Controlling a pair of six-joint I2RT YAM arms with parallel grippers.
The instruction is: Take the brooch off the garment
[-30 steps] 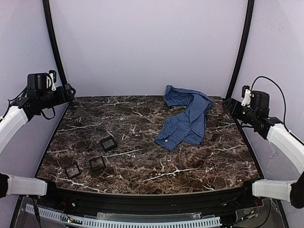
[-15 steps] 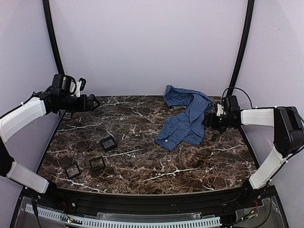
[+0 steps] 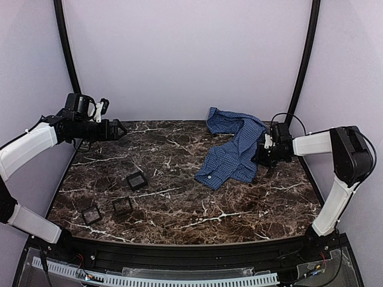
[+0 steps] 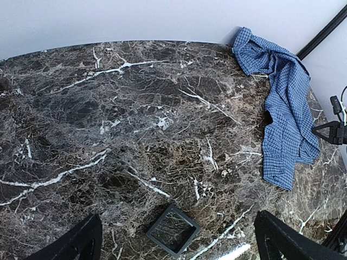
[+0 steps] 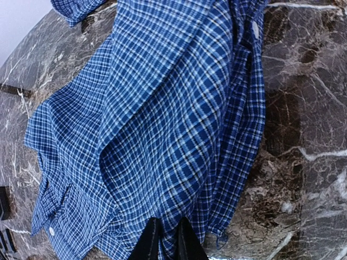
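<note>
- At the bottom of the right wrist view, closest to the lens, the right gripper (image 5: pixel 168 223) hovers over the hem of the blue-and-white small-check button-up shirt (image 5: pixel 162 108). Its black fingers (image 5: pixel 149 244) stand nearly together, with a sliver of gap between them. Whether cloth is pinched there I cannot tell.
- Seen from above, that contact sits at the shirt's 4 o'clock edge. The shirt lies crumpled at about 2 o'clock on the dark brown white-veined marble tabletop (image 3: pixel 179 203), running toward the back wall.
- The step in hand looks like taking hold of the garment to open it out. A good grip would catch a single layer at the hem. It would then lift low and draw toward 3 o'clock, so the folds spread rather than bunch.
- No view shows the brooch; it is probably buried in a fold or on the underside. Only a white button (image 5: pixel 255 30) stands out on the cloth.
- Nearest the arm bases, at 7 to 8 o'clock, sit three small black square trays: one (image 3: pixel 91 214), the next (image 3: pixel 122 205), and the farthest (image 3: pixel 137 180). All are well apart from the shirt and out of the way.
- Farther back, at 10 o'clock, the left gripper (image 3: pixel 119 129) hangs above the marble with its fingers wide apart, holding nothing. It is well apart from the shirt.
- The stacked folds are the main obstacle, along with the right arm lying along the 3 o'clock side.
</note>
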